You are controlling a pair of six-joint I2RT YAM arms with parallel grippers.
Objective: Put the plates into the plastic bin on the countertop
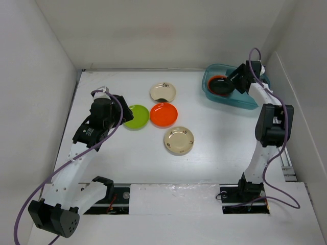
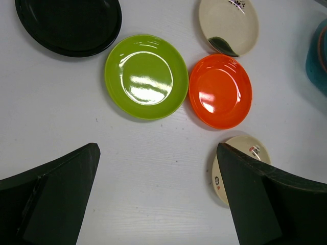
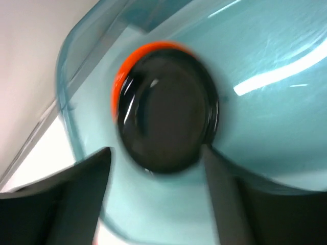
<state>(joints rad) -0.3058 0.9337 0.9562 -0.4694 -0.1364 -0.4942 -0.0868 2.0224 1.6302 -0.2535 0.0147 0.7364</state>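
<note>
The teal plastic bin [image 1: 246,103] stands at the back right of the white countertop [image 1: 219,153]. In it a black plate [image 3: 166,112] lies on an orange plate [image 3: 138,53]. My right gripper [image 3: 156,194] hovers over them, open, its fingers apart just short of the black plate's near rim; the view is blurred. My left gripper [image 2: 158,199] is open above bare countertop. Beyond it lie a lime green plate [image 2: 146,76], an orange plate [image 2: 220,91], a cream plate [image 2: 228,25] and a black plate [image 2: 69,25]. Another cream plate [image 2: 250,148] is half hidden behind the right finger.
White walls enclose the countertop on the left, back and right. The bin sits close to the right wall [image 1: 301,102]. In the top view the left arm [image 1: 97,125] covers the black plate on the countertop. Both arm bases stand at the near edge.
</note>
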